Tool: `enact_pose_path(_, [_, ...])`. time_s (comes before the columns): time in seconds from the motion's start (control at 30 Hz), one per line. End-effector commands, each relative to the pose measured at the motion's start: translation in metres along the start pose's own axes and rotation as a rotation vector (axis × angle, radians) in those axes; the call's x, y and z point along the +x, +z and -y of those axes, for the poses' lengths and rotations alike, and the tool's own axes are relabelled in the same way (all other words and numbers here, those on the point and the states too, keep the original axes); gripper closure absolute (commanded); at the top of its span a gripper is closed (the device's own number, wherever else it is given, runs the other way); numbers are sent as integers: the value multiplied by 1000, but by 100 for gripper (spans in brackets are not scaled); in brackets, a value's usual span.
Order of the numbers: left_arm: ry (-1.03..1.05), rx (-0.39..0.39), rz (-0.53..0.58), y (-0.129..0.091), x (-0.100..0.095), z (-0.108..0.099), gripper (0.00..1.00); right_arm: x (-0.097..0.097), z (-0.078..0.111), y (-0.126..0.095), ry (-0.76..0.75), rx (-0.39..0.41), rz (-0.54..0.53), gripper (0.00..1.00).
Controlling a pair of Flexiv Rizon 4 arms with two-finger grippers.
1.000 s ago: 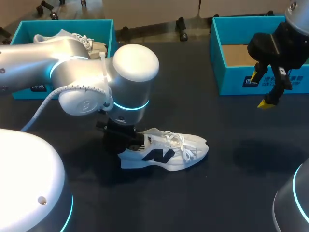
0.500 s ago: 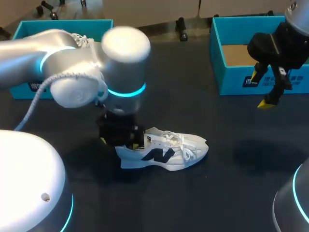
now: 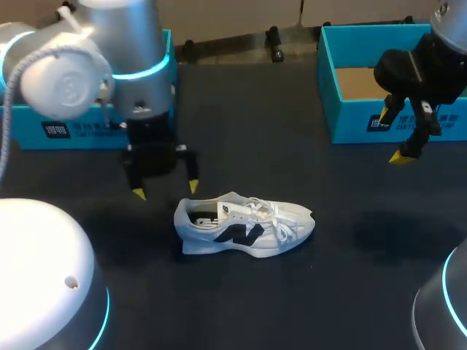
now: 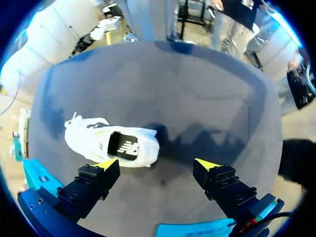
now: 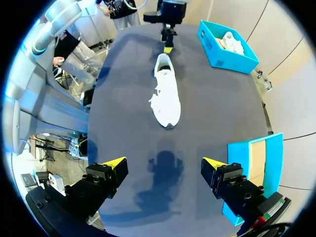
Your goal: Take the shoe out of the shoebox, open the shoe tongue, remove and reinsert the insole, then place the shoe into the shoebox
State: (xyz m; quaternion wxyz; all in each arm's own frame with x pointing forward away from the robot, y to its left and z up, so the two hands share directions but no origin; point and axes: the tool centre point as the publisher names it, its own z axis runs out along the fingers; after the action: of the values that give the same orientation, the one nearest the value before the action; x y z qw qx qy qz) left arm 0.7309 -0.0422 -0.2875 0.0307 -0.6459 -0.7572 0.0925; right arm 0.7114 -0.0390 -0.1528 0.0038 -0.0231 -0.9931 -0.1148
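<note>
Shoe (image 3: pixel 244 227) sits on its sole on the counter (image 3: pixel 306 306), between the two boxes and in neither. Left gripper (image 3: pixel 166 189) is released and empty, fingers spread, just beside the heel. A second earlier it was down at the heel opening; it has since been lifted off and drawn back toward the left box (image 3: pixel 44 127). Shoe position unchanged. Right gripper (image 3: pixel 394 137) is open, empty and unmoved before the right box (image 3: pixel 350 120). Insole work is judged finished; boxing remains
</note>
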Motion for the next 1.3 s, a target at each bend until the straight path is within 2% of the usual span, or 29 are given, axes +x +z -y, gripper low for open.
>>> enact_pose_path(0.03, [-30, 37, 173, -6, 24, 2, 0, -1, -1, 1, 1, 3, -2, 0])
enact_pose_path(0.5, [-30, 37, 173, -6, 24, 2, 0, -1, -1, 1, 1, 3, -2, 0])
enact_pose_path(0.53, [-77, 94, 158, -5, 28, 2, 0, -1, -1, 1, 1, 3, -2, 0])
enact_pose_path(0.57, [-106, 99, 167, -4, 31, 2, 0, -1, -1, 1, 1, 3, -2, 0])
enact_pose_path(0.73, [-274, 243, 160, 2, 35, 0, 0, -1, -1, 1, 1, 3, -2, 0])
enact_pose_path(1.03, [-474, 354, 199, 5, 38, 2, 0, -1, -1, 1, 1, 3, -2, 0])
enact_pose_path(1.3, [-632, 540, 264, 11, 51, 6, 0, -1, -1, 1, 1, 3, -2, 0])
